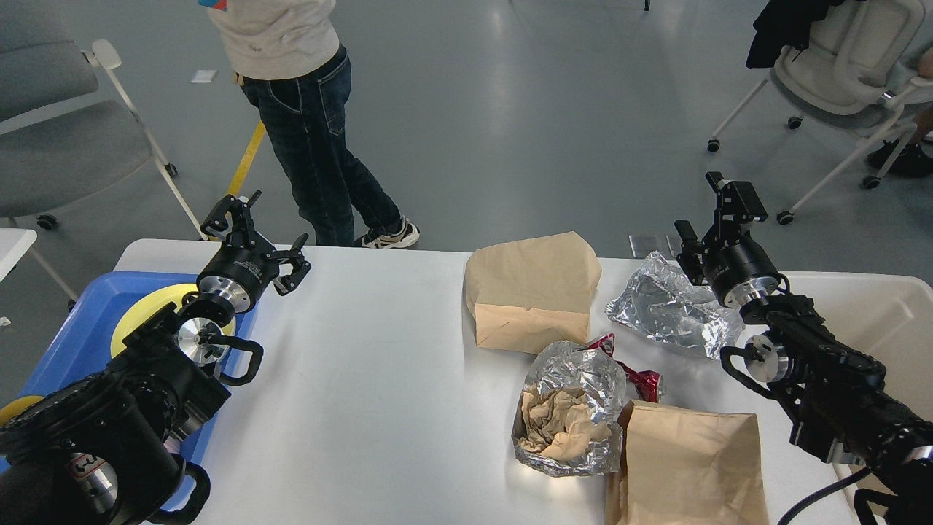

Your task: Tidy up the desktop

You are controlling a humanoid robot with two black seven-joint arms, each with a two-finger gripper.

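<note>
The white desktop (379,379) holds litter on its right half: a brown paper bag (532,299) at the back, a crumpled foil sheet (667,313) to its right, a foil bag stuffed with brown paper (568,412), a red wrapper (634,375) and a second brown paper bag (689,467) at the front edge. My left gripper (255,233) is open and empty above the table's back left corner. My right gripper (711,219) is open and empty above the back right edge, just beyond the foil sheet.
A blue tray (80,328) with a yellow plate (142,310) sits at the left edge. A cream-white bin (875,321) stands at the right. A person (306,124) walks behind the table. Chairs stand at the far left and far right.
</note>
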